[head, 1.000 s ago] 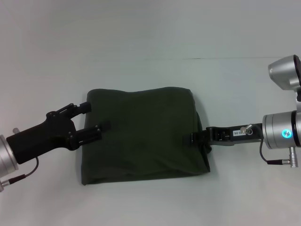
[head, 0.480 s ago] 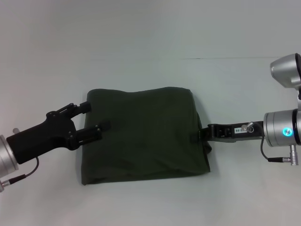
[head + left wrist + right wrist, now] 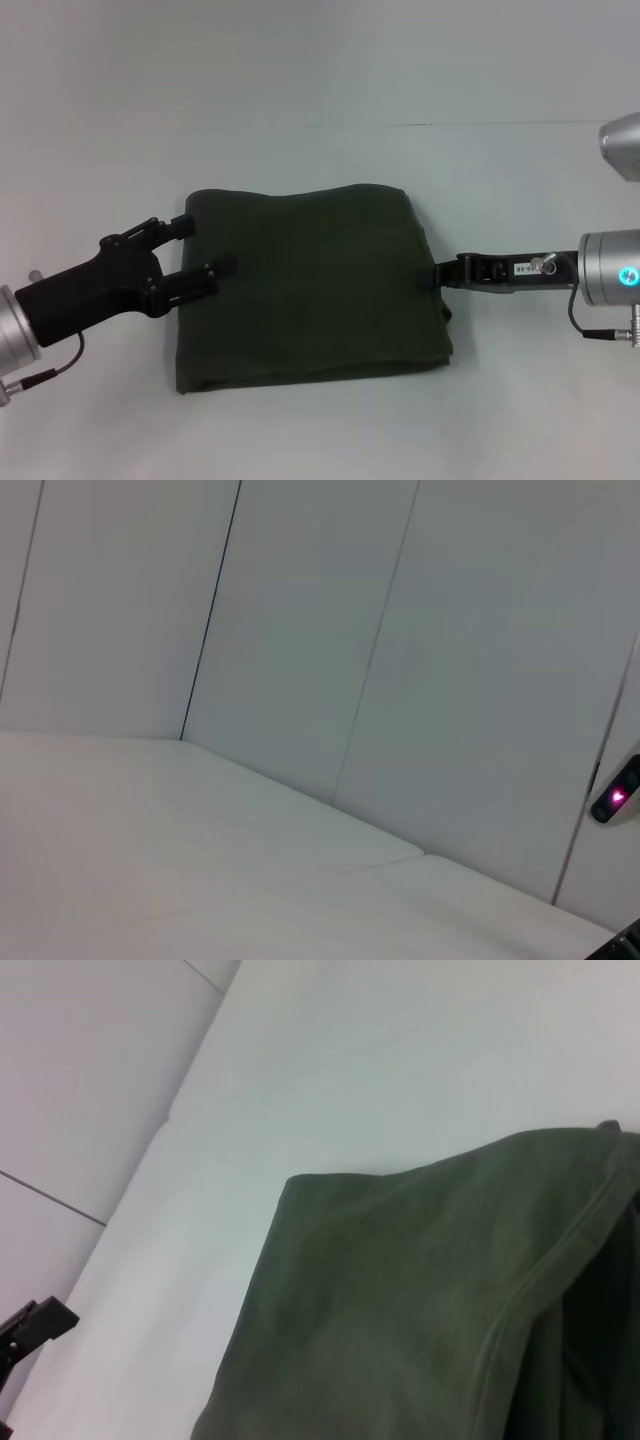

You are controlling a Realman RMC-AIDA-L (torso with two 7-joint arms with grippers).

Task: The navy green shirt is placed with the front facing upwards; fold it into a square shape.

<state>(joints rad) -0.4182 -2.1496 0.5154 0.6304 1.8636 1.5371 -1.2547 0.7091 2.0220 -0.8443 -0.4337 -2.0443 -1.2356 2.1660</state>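
The navy green shirt lies folded into a rough square in the middle of the white table, plain green side up. It also fills the lower right of the right wrist view, where a hem seam runs along its edge. My left gripper is open at the shirt's left edge. One of its fingers is by the far left corner, and the other hovers above the cloth. My right gripper is tilted down towards the table, its tip at the shirt's right edge. It has gripped and lifted some cloth.
The white table stretches around the shirt on all sides, with a thin seam line at the back right. The left wrist view shows only panelled wall, table top and a small red light.
My right arm has drawn back to the right, its tip going from over the shirt's right edge to a hold on it. The left gripper has barely moved.
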